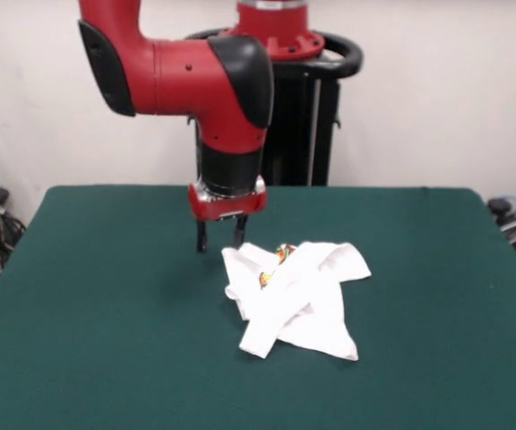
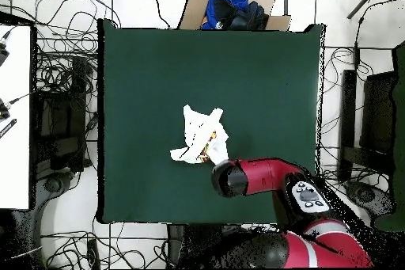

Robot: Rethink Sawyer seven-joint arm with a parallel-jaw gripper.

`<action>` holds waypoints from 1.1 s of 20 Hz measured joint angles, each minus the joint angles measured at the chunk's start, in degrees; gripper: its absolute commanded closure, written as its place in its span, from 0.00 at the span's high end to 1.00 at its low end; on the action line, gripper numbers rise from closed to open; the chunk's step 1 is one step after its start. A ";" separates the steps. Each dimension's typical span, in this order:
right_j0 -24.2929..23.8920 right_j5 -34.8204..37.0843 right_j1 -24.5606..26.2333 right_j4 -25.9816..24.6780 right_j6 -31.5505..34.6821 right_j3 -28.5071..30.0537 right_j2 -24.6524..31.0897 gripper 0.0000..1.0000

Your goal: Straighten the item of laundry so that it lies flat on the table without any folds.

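Near the middle of the green table (image 1: 97, 305) lies the white T-shirt (image 1: 298, 300) — crumpled, folded over itself in crossing bands, with only a small patch of coloured print showing near its far edge. The red arm (image 1: 195, 72) comes down from above, and its gripper (image 1: 219, 236) hangs just beside the shirt's far corner, its two dark fingers (image 1: 202, 237) pointing down, a wide gap between them, holding nothing. In the overhead view a cardboard box (image 2: 237, 4) with blue cloth sits past the table's far edge.

Open table (image 1: 106, 296) (all sides) — crumpled shirt (image 1: 298, 300) mid-table
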 measured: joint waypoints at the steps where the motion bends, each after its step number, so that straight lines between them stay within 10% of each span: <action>1: -0.35 0.00 0.13 0.01 0.00 0.07 0.36 1.00; 22: -9.03 -5.84 -3.29 -0.02 0.00 5.95 9.27 1.00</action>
